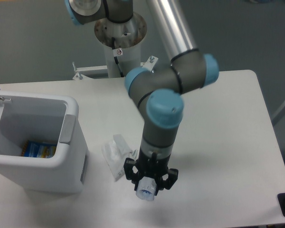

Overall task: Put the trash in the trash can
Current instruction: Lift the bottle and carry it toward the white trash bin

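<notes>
Camera: white table (228,123), grey floor (33,42).

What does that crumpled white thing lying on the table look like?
The wrapper is white, thin and crinkly, like plastic film or paper. It lies crumpled on the white table, between the trash can and the robot's hand. Nothing grips it; the hand is just to its right, and contact cannot be told.

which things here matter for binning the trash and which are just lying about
For the job: bottle in the gripper; wrapper on the table; bin, lid open.
Just there: blue and yellow packet already in the bin; metal bracket behind the table.
</notes>
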`<state>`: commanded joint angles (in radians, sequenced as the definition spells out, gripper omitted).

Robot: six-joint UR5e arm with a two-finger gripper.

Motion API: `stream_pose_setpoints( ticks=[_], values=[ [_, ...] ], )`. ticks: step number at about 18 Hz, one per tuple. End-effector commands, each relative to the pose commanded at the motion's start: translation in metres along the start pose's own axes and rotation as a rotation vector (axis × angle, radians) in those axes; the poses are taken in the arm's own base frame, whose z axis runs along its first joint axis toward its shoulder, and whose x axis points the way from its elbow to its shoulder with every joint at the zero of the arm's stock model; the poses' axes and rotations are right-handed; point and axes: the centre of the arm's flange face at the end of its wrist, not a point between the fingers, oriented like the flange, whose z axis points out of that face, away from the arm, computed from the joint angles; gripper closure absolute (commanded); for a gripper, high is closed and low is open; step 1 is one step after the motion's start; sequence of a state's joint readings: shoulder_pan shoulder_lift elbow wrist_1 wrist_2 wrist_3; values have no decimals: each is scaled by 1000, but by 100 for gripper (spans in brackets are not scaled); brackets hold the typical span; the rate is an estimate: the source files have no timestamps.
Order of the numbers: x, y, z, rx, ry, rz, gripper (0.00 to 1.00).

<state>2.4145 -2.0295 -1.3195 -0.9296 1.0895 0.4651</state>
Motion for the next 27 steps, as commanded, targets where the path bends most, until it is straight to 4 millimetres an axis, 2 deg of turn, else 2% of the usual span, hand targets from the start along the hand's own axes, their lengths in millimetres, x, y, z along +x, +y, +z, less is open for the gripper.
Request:
stream_pose_setpoints(
  ticks=[2, 8, 10, 17, 23, 26, 27],
  values=[
    [3, -18, -25, 70, 32, -43, 53],
    [16, -49, -65, 166, 60, -65, 53],
    [25, -61, -86, 207, 75, -75, 53],
    [62, -75, -153, 332, 151, -21, 53],
    [80, -91, -181, 410, 228, 35, 53],
    [98, -94, -189, 434, 302, 61, 53],
    [104, -94, -186, 432, 329, 66, 53]
  ],
)
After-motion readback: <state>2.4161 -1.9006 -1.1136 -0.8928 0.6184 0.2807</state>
